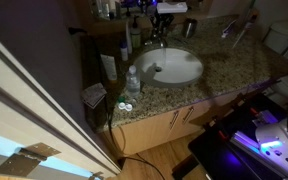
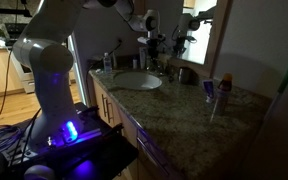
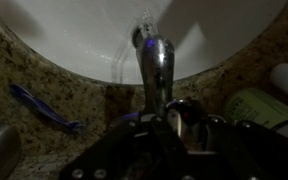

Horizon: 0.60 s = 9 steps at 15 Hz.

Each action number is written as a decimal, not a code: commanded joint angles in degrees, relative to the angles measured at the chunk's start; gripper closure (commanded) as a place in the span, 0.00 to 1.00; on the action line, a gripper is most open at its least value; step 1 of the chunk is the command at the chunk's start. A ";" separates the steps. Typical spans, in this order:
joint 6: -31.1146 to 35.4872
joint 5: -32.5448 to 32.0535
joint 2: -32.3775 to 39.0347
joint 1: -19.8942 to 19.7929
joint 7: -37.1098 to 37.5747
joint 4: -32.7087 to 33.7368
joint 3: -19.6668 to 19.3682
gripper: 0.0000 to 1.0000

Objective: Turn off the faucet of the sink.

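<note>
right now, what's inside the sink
Just running water and a small dark drain in the bare white sink. The basin under the faucet is visible around it. Water is running from the faucet.

Dim room, speckled granite countertop centre frame, light wooden cabinet doors beneath, wood floor lower centre.

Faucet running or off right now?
Running. Wrist view shows a pale stream at the faucet tip over the sink.
</note>
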 commanded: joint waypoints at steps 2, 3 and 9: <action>-3.94 -0.14 -4.44 -0.94 -2.34 -9.32 -0.44 0.93; -3.23 -0.41 -4.91 -0.90 -2.41 -10.50 -0.62 0.93; 3.34 -1.12 -7.47 -0.75 -1.18 -17.08 -1.48 0.93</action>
